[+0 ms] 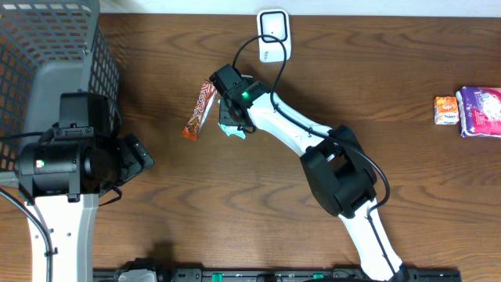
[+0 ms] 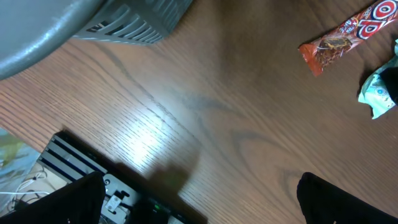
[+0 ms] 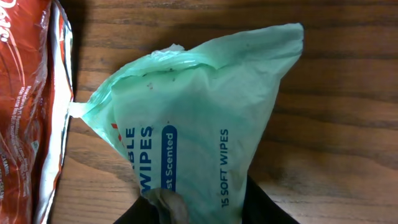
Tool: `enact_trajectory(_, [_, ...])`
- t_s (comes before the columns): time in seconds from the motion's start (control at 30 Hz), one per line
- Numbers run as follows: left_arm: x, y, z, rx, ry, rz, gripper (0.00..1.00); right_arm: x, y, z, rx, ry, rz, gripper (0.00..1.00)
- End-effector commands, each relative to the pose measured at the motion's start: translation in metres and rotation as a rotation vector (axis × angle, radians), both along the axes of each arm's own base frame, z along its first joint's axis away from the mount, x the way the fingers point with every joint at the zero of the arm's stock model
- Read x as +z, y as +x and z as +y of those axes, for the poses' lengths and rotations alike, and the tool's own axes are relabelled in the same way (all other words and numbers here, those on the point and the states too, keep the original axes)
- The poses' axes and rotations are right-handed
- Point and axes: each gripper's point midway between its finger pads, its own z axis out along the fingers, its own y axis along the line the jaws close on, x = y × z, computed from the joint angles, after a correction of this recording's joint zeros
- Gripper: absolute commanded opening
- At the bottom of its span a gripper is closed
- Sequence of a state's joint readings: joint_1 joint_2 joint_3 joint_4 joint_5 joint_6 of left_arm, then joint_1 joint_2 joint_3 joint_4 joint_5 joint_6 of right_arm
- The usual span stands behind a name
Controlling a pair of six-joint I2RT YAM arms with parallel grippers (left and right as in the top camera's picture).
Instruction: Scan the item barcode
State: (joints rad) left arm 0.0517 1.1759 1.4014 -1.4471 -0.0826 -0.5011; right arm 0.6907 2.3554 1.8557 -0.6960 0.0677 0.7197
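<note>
Right gripper point(image 3: 208, 211) fingers sit closest in the right wrist view. They are closed narrowly on the lower edge of the soft mint-green plastic pack of wipes point(image 3: 199, 106), and its long axis points away from them. From overhead, the pack is near the middle of the brown wooden table point(image 1: 235, 211). The white flat device, probably the scanner, lies near the pack, toward the far edge. In the left wrist view, the left gripper point(image 2: 199, 186) is wide and empty, well apart from the pack.

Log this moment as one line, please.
right gripper: shut on wipes pack | left gripper: open, empty | snack bar: lying beside pack | scanner: apart from pack
</note>
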Motion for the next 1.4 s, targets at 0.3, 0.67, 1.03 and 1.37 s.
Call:
enact_trajectory(0.3, [0.0, -0.001, 0.004, 0.019, 0.013, 0.002, 0.98, 0.029, -0.016, -0.033, -0.008, -0.066, 0.062, 0.17])
enact_trajectory(0.67, [0.0, -0.001, 0.004, 0.018, 0.012, 0.002, 0.98, 0.046, -0.021, -0.072, 0.066, -0.173, 0.088, 0.15])
enact_trajectory(1.03, [0.0, -0.001, 0.004, 0.018, 0.012, 0.002, 0.98, 0.043, -0.029, -0.092, 0.14, -0.237, 0.142, 0.32])
enact_trajectory(1.37, [0.0, -0.001, 0.004, 0.018, 0.012, 0.002, 0.98, 0.043, -0.027, -0.089, 0.149, -0.227, 0.133, 0.36])
